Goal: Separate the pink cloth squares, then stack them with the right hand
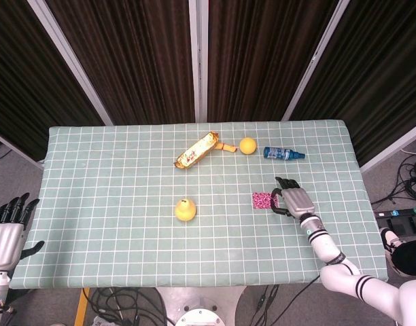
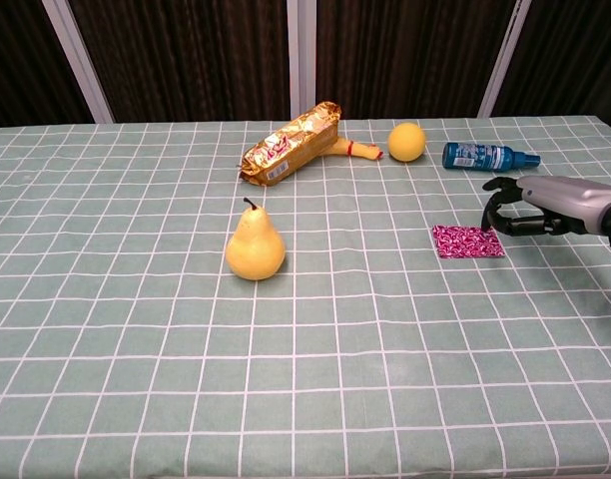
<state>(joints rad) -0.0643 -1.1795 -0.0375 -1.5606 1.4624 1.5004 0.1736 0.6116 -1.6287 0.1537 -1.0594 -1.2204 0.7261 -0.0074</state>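
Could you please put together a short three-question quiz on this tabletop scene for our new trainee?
1. True or false: the right hand is holding the pink cloth clear of the table.
2. Which thing lies nearest the blue bottle: A) the pear, B) the orange, C) the snack packet?
3. Where is the left hand?

Key
1. False: the cloth lies flat on the table, and the hand is at its right edge with fingers curled downward; contact cannot be told.
2. B.
3. Off the table's left edge, fingers spread, holding nothing; only the head view shows it.
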